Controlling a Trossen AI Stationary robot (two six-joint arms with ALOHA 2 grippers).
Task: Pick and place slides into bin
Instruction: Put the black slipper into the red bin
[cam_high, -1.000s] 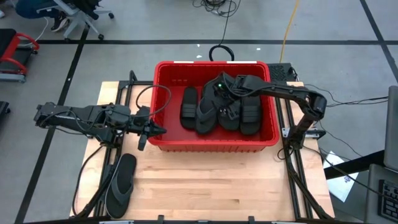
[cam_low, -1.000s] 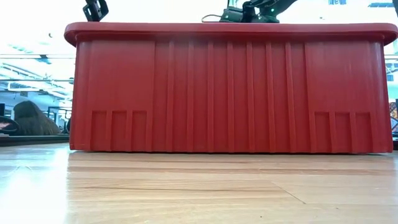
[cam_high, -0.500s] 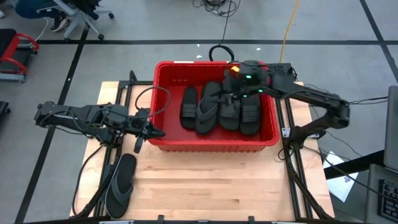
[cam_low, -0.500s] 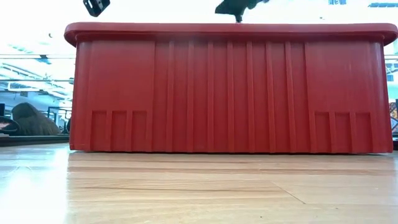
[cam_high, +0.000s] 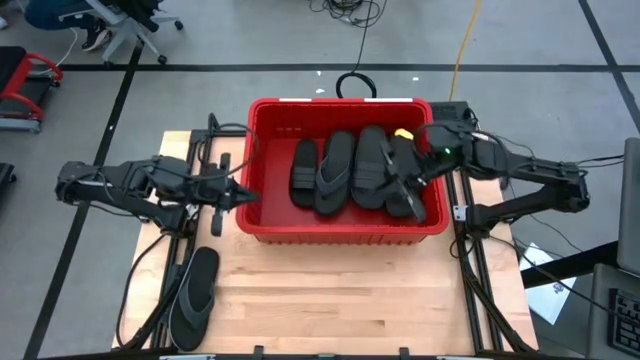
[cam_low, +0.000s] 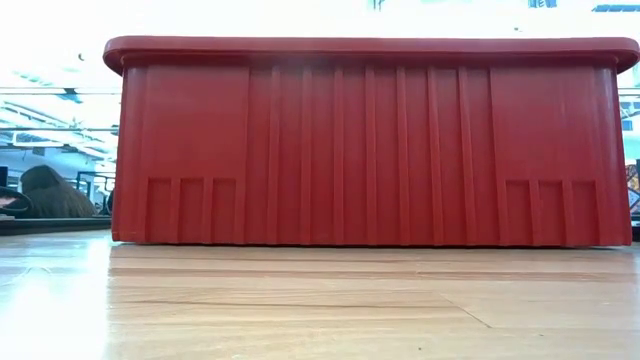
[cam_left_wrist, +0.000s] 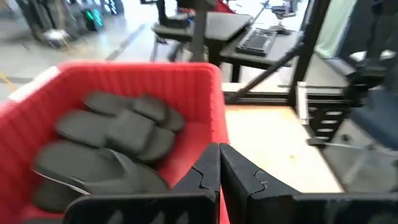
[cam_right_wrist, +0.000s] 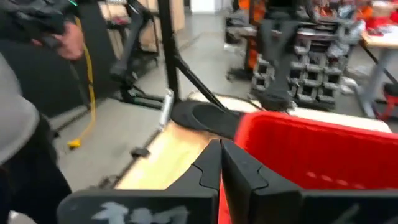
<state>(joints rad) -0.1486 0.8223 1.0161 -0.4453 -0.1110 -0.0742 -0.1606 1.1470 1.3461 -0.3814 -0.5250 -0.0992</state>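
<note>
bin (cam_high: 343, 233): mid surface, several slides inside | 1 slide (cam_high: 194, 297) outside, on the surface's front-left corner, long axis running front to back | left end effector (cam_high: 243, 196): closed, empty, at bin's left wall, nearer arm, slide lies front-left of it | right end effector (cam_high: 412, 183): closed, empty, over bin's right side

Left arm reaches in from the left side, roughly horizontal, left gripper (cam_high: 245, 196) pointing right, fingers (cam_left_wrist: 208, 171) pressed together. Right arm folded at the right side, elbow out, right gripper (cam_high: 408, 180) pointing left, fingers (cam_right_wrist: 211, 162) closed too.
</note>
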